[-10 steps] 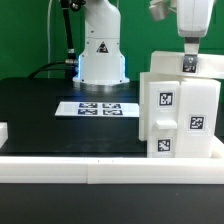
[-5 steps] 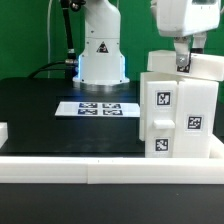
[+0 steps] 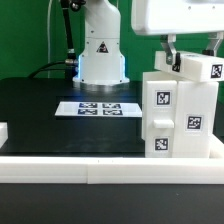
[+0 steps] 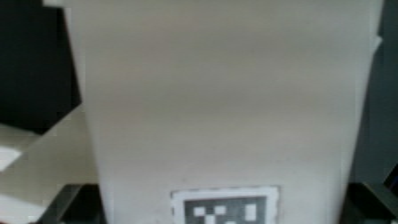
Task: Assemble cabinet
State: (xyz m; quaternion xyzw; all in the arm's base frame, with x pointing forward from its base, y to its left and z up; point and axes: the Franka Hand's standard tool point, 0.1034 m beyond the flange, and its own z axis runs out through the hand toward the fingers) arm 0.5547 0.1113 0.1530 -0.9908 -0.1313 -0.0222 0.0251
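Note:
The cabinet [image 3: 165,115] is a large white box with black-and-white tags and stands at the exterior view's right on the black table. My gripper [image 3: 184,60] is just above its top, shut on a white tagged panel [image 3: 203,68] that sits tilted at the cabinet's top edge. One dark finger [image 3: 172,58] shows on each side of the panel. In the wrist view the same white panel [image 4: 205,100] fills almost the whole picture, with one tag [image 4: 222,208] at its end. My fingertips do not show clearly there.
The marker board [image 3: 100,108] lies flat mid-table in front of the robot base [image 3: 102,55]. A small white block [image 3: 3,131] sits at the exterior view's left edge. A long low white rail [image 3: 90,165] edges the table's front.
My hand has turned in place and looks wider. The tagged panel on top of the cabinet now sits tilted, and its near-side tag has shifted left.

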